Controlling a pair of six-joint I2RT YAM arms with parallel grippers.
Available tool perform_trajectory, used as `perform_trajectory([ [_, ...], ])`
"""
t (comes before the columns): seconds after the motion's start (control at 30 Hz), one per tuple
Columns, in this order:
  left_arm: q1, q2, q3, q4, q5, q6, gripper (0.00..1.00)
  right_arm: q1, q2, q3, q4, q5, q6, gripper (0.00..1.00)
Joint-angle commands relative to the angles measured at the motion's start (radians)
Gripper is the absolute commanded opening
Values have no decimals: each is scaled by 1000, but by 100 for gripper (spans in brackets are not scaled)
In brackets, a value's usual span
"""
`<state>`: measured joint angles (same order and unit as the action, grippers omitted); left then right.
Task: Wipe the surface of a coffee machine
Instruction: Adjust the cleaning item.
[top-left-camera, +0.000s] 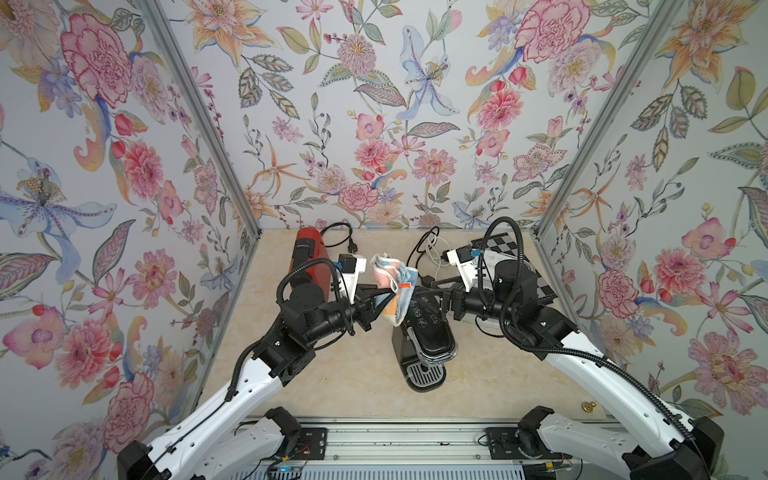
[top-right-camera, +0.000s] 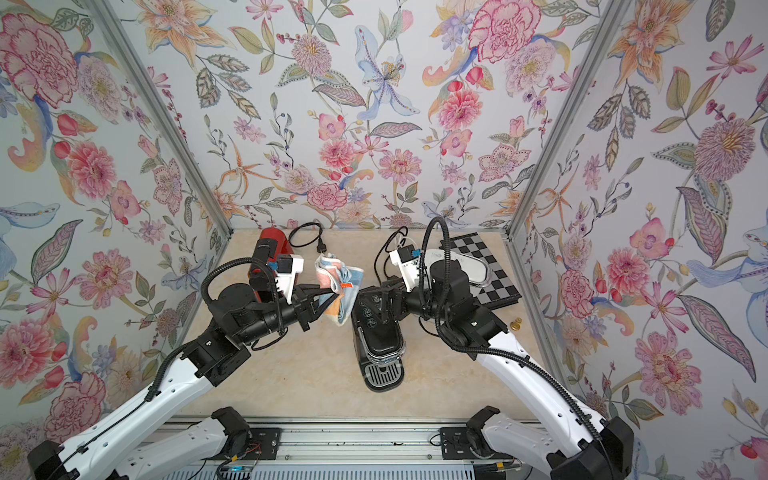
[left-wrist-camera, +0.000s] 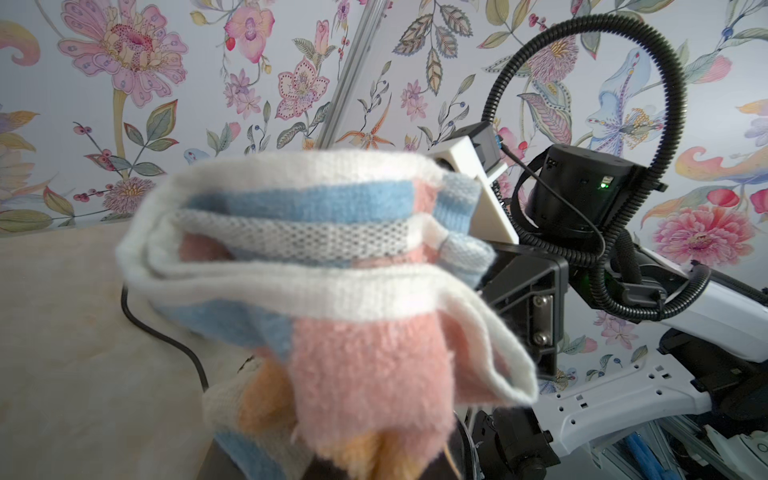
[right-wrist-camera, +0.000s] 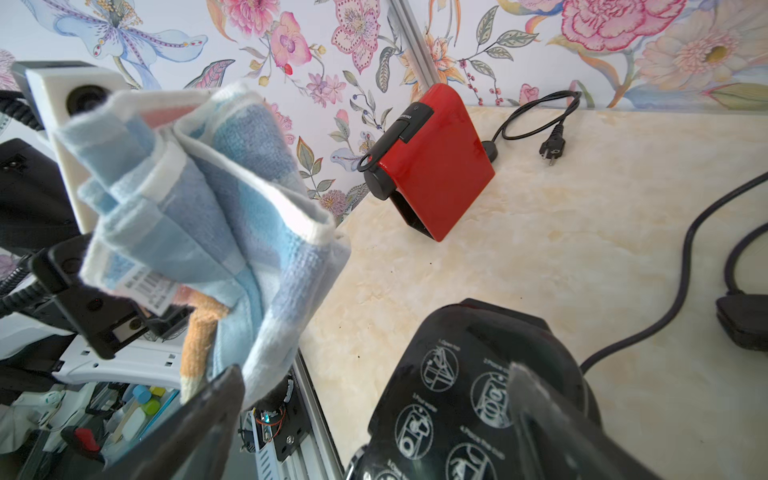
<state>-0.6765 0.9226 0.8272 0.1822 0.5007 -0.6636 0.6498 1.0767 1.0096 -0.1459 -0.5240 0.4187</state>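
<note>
A black coffee machine (top-left-camera: 424, 332) (top-right-camera: 376, 332) stands mid-table, its top printed with white pictograms (right-wrist-camera: 449, 407). My left gripper (top-left-camera: 384, 297) (top-right-camera: 330, 296) is shut on a folded pastel cloth (top-left-camera: 392, 286) (top-right-camera: 338, 291), pink, blue, orange and white. The cloth hangs just left of the machine's rear top and is clear of it. It fills the left wrist view (left-wrist-camera: 332, 291) and hides the fingers there. My right gripper (top-left-camera: 432, 297) (top-right-camera: 384, 299) (right-wrist-camera: 374, 372) is open over the machine's top, its fingers (right-wrist-camera: 199, 424) wide apart and holding nothing.
A red coffee machine (top-left-camera: 309, 253) (right-wrist-camera: 436, 166) stands at the back left, its black plug cord (top-left-camera: 340, 237) beside it. A checkerboard (top-right-camera: 490, 266) with a clear lid (top-right-camera: 469, 266) lies back right. More cables (top-left-camera: 428, 249) run behind the black machine. Floral walls enclose three sides.
</note>
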Motion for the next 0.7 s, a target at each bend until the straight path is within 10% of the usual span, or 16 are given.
perform_trajectory([
  [0.0,-11,-7,-31,156,65,-59,0,59,-15,27,-3,-2,2,100],
  [0.47,-31,0,-101,286,118,-146,0,156,-13,39,84,74,9,99],
  [0.67,-36,6,-122,303,118,-156,0,174,-6,61,101,69,12,81],
])
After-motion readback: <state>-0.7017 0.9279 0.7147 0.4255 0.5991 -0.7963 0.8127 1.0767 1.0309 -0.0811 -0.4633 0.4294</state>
